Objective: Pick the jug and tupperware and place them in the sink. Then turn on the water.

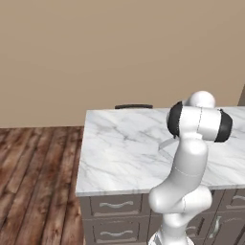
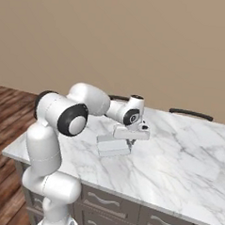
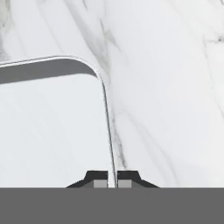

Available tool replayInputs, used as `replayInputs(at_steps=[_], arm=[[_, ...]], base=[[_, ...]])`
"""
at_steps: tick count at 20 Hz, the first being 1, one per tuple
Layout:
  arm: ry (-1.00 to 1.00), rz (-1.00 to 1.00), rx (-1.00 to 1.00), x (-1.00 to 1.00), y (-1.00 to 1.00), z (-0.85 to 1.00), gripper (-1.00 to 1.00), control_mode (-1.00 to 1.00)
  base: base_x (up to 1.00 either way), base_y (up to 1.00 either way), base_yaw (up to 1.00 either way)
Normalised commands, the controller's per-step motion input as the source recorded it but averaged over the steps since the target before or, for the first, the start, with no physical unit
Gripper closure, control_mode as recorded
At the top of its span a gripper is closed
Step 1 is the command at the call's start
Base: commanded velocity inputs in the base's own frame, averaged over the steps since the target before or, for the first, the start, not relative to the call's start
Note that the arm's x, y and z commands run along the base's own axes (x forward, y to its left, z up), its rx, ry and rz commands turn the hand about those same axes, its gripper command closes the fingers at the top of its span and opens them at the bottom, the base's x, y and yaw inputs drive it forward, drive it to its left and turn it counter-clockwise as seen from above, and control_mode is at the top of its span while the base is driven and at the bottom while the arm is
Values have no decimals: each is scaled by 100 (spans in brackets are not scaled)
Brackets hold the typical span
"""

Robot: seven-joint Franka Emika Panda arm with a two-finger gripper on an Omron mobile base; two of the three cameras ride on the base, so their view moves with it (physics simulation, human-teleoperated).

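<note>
The tupperware point(image 2: 111, 147), a shallow, pale whitish container, sits on the white marble counter point(image 2: 178, 151). My gripper point(image 2: 130, 143) reaches down at its right edge. In the hand view the tupperware point(image 3: 48, 131) fills the left half. Its thin right wall runs straight down between my two dark fingertips point(image 3: 100, 178), and the gripper point(image 3: 112, 180) is shut on that wall. In the left base view a pale corner of the tupperware point(image 1: 166, 143) peeks out left of my arm. The jug, the sink and the water are out of view.
Two dark curved bars point(image 2: 190, 113) point(image 1: 133, 106) stand along the counter's far edge. The counter's left end point(image 1: 82, 158) drops to a wooden floor point(image 1: 33, 182). Grey drawers point(image 1: 117, 206) run under the front edge. A tan wall lies behind.
</note>
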Motion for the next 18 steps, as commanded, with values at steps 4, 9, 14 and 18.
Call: replayInputs(at_steps=[4,9,14,18], arm=[[-4,-5,0,-22,0,57,100,-100],[-9,-5,0,-52,0,82,100,-100],[-15,-5,0,-67,0,79,100,-100],[-13,-5,0,-71,0,75,100,-100]], base=[[0,0,0],[0,0,0],[0,0,0],[0,0,0]])
